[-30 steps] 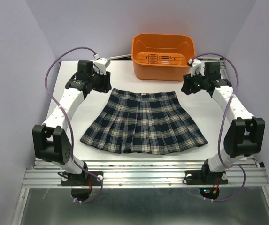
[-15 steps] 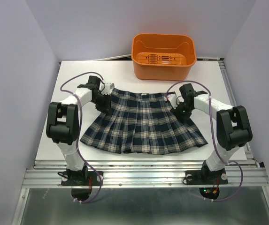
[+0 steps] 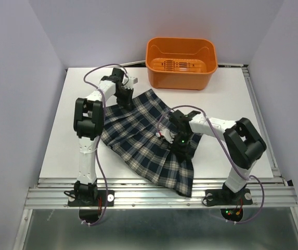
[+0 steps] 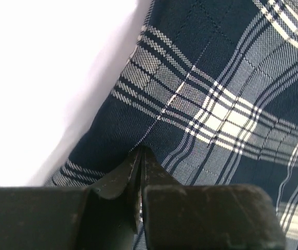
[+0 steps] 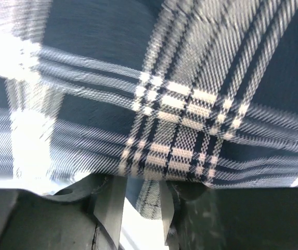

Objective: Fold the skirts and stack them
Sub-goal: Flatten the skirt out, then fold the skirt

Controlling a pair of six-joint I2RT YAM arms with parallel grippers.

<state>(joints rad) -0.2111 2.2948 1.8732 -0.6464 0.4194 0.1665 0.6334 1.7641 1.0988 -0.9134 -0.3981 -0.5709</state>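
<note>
The skirt (image 3: 143,140) is dark navy plaid crossed by thin white lines, with its pleats showing as long parallel folds. It lies on the white surface (image 3: 227,104) as a slanted band rather than a flat fan. Its long axis runs from the far left, near the orange basket (image 3: 180,54), down to the near right. The far end is the broader one. The near end narrows to a tip that lies over the surface's near edge. The waistband cannot be picked out from above. The left pincer (image 3: 126,100) sits at the far end of the cloth. In its wrist view the two dark fingers are pressed together on the fabric, close to the edge where plaid meets bare white. The right pincer (image 3: 182,151) is on the skirt's right side, toward the near end. Its wrist view is blurred, but a fold of plaid passes between the fingers, which are apart, not clamped on the skirt. The weave there fills nearly the whole view.
</note>
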